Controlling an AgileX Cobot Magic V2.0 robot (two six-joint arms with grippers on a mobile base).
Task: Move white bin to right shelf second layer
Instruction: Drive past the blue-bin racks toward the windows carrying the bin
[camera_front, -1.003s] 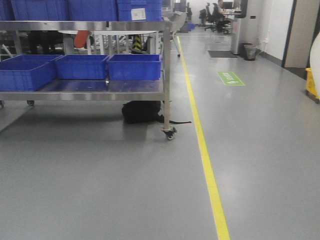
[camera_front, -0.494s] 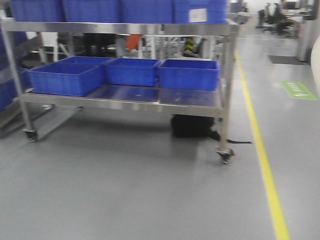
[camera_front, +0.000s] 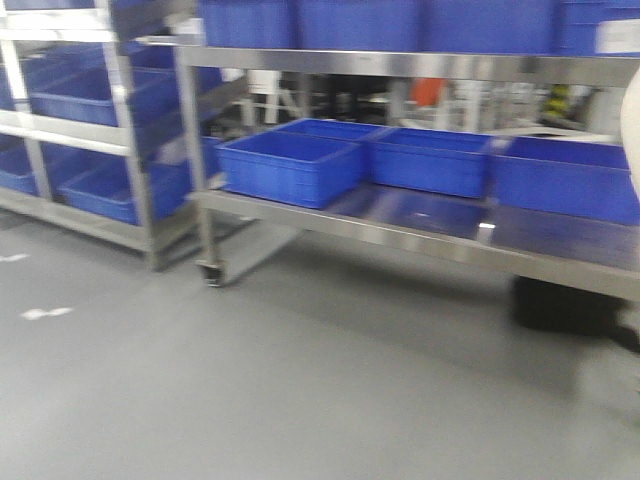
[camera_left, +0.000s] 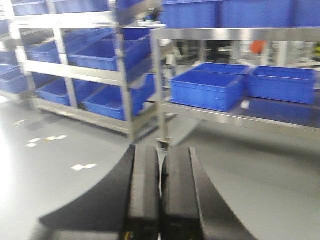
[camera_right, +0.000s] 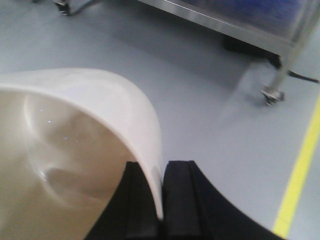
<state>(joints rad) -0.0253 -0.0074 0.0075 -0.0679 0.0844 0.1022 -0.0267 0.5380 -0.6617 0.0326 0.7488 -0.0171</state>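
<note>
White bin: the white bin (camera_right: 75, 150) fills the lower left of the right wrist view, mouth towards the camera, held above the grey floor (camera_right: 200, 85); a sliver of it shows at the right edge of the front view.
Right gripper: the right gripper (camera_right: 162, 172) has its fingers clamped on the bin's wall, one inside, one outside.
Left gripper: the left gripper (camera_left: 160, 155) has its fingers pressed together, holding nothing.
Steel cart: the steel cart (camera_front: 400, 65) on castors spans centre to right, with blue crates (camera_front: 290, 165) on its lower shelf.
Rack: a multi-tier steel rack (camera_front: 130, 120) at upper left, just beside the cart, also carries blue crates.
Floor line: a yellow line (camera_right: 300, 170) runs along the lower right.
</note>
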